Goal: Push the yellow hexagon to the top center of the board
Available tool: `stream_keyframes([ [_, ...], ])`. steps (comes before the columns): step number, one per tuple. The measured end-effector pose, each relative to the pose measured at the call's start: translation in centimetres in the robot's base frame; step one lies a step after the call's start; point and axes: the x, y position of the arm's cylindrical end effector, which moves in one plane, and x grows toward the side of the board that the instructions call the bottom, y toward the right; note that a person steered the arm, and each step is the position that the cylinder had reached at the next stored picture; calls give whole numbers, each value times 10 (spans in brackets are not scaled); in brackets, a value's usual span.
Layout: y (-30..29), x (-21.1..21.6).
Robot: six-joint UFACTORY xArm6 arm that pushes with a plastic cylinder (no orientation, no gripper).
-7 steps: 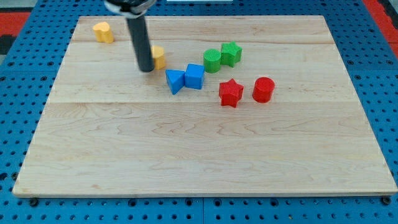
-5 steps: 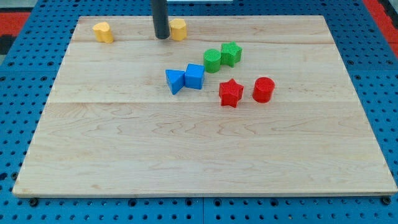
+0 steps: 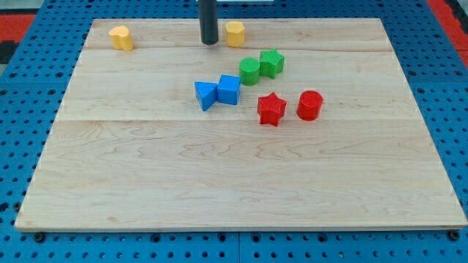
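The yellow hexagon (image 3: 235, 33) sits near the view's top edge of the wooden board (image 3: 234, 183), about at its centre. My tip (image 3: 210, 42) stands just to the view's left of the hexagon, with a small gap between them. The dark rod rises from the tip out of the view's top.
A second yellow block (image 3: 121, 37) lies at the top left corner. A green cylinder (image 3: 250, 71) and a green star (image 3: 272, 63) sit below the hexagon. A blue triangle (image 3: 205, 95) touches a blue cube (image 3: 229, 90). A red star (image 3: 271, 109) and a red cylinder (image 3: 310, 105) lie right of them.
My tip swept up and to the right, pushing the yellow hexagon from beside the blue blocks to the top edge, then right along it to the centre.
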Motion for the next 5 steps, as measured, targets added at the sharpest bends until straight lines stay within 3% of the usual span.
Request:
stream_keyframes([
  [1,2,-30],
  [2,24,0],
  [5,15,-6],
])
